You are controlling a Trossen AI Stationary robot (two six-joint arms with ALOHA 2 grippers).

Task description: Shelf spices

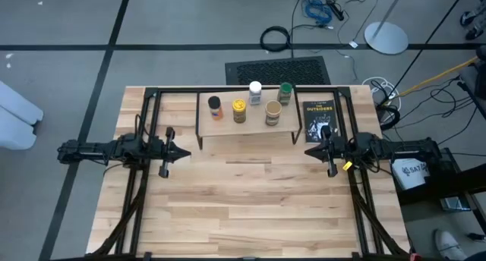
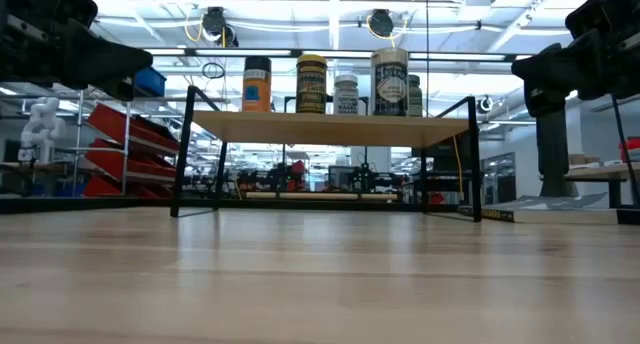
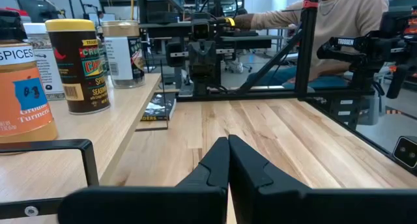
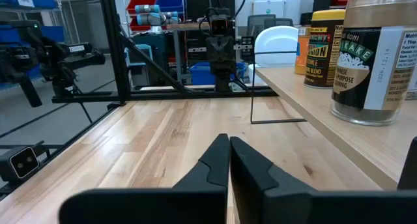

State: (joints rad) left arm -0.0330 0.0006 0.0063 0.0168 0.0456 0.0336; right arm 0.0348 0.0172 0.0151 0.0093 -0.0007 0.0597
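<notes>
Five spice jars stand upright on their bases on the light-wood shelf (image 1: 247, 127) at the table's far middle: a dark-lidded jar with orange contents (image 1: 216, 107), a yellow-lidded one (image 1: 239, 111), a white-lidded one (image 1: 255, 92), a green-lidded one (image 1: 285, 92) and a tan-lidded one (image 1: 273, 113). In the low view they line the shelf top (image 2: 330, 127). My left gripper (image 1: 187, 152) hovers left of the shelf, shut and holding nothing (image 3: 228, 146). My right gripper (image 1: 307, 149) hovers right of it, near the book, shut and holding nothing (image 4: 229, 146).
A black book with pale lettering (image 1: 319, 120) lies flat on the table right of the shelf, just far of my right gripper. Black frame rails (image 1: 152, 124) run along both table sides. A person sits beyond the table in the left wrist view (image 3: 339, 22). Bare tabletop (image 1: 250, 200) spans the near half.
</notes>
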